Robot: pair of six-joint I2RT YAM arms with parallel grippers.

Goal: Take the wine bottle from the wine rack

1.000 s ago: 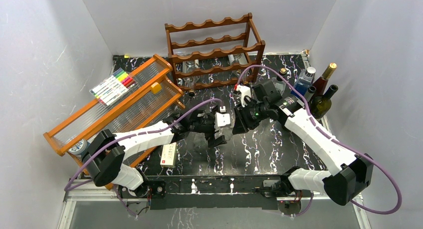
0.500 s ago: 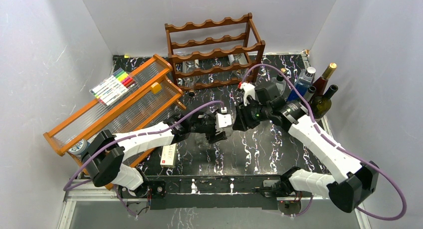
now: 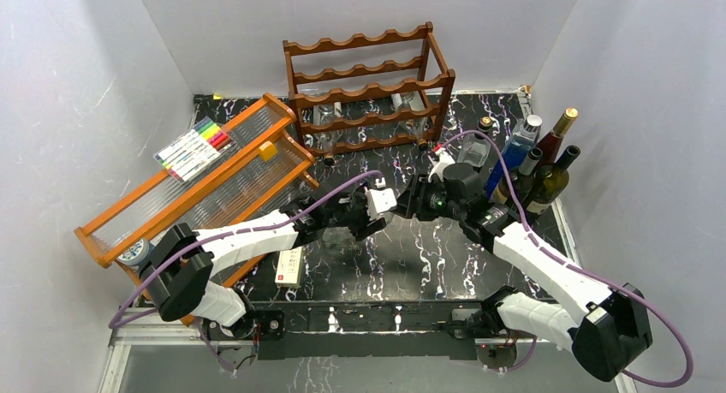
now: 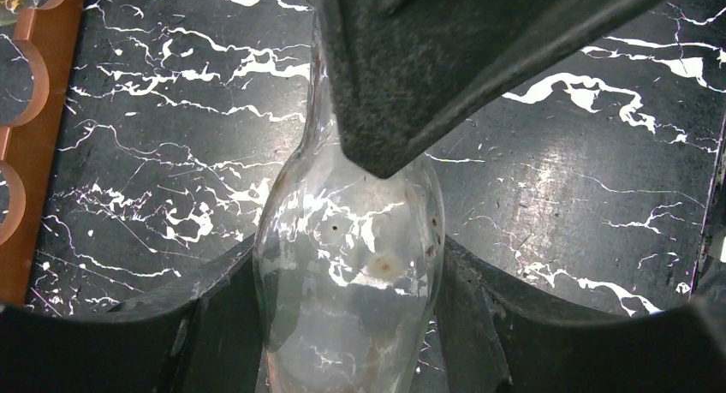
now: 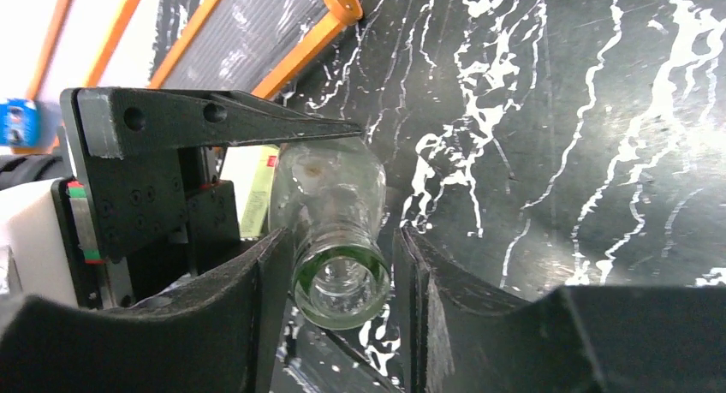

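Note:
A clear glass wine bottle (image 4: 351, 256) hangs level over the black marble table, off the dark reddish-brown wine rack (image 3: 368, 93) at the back. My left gripper (image 4: 347, 324) is shut on the bottle's body, one finger on each side. My right gripper (image 5: 342, 264) sits around the bottle's neck (image 5: 341, 282). Its jaws stand slightly apart, and a gap shows at the right finger (image 5: 428, 282). In the top view, left gripper (image 3: 377, 215) and right gripper (image 3: 411, 203) meet nose to nose at the table's middle. Clear bottles still lie in the rack's lower tiers.
An orange-framed tray (image 3: 201, 183) with clear ribbed panels stands at the left, with coloured markers (image 3: 195, 145) on it. Several upright bottles (image 3: 531, 157) crowd the right edge. A small box (image 3: 289, 266) lies near the left arm and a tape roll (image 3: 134, 253) sits at the far left.
My left gripper has shut on the bottle's body. My right gripper, which was shut on the neck, has loosened. Both grippers have drifted slightly toward the rack while the right arm's elbow swung nearer.

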